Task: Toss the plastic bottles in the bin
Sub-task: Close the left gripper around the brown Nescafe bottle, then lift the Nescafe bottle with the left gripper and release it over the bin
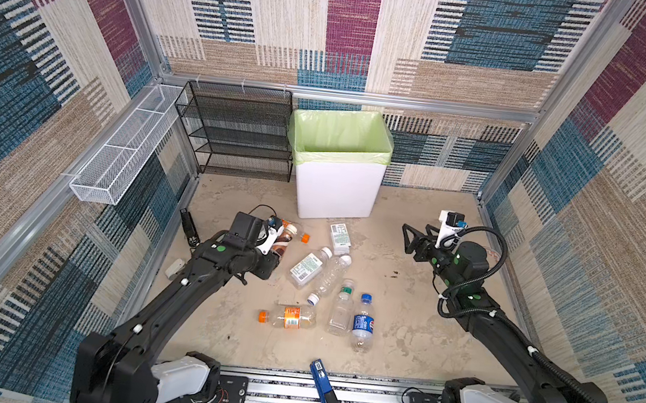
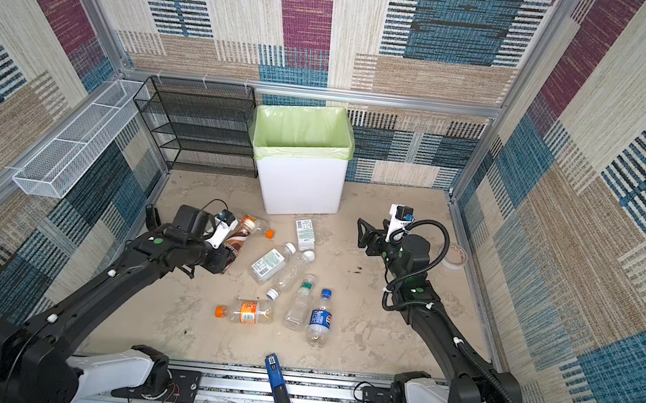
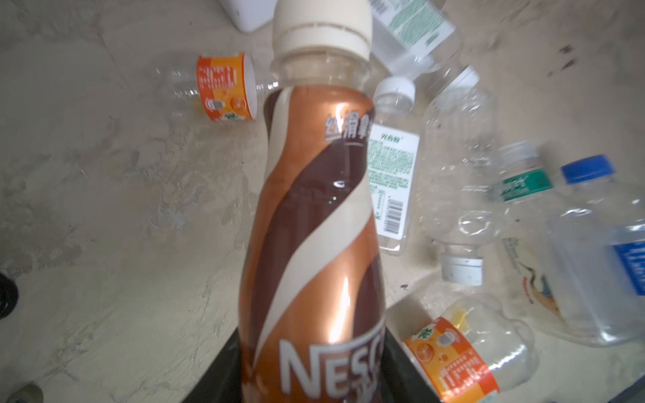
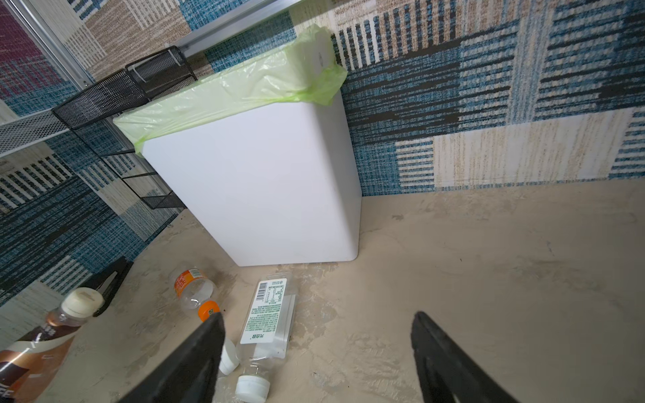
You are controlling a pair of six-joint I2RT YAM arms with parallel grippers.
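The left gripper (image 1: 276, 256) is clamped on the lower body of the brown Nescafé bottle (image 3: 314, 209), whose cap points away from the jaws. The right gripper (image 4: 317, 349) stands wide and empty, front-right of the bin (image 1: 337, 187). 7 more plastic bottles (image 1: 363, 320) lie on the table (image 1: 401, 337) between the arms.

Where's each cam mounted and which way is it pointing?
Top views: high at the robot's end, looking down at the tall white green-lined plastic bin and clear plastic bottles; both arms show.
Left wrist: on left arm, looking along left gripper, shut on brown-labelled plastic coffee bottle.
Right wrist: faces the bin; open right gripper shows.
Shared: both wrist views show that bottle.
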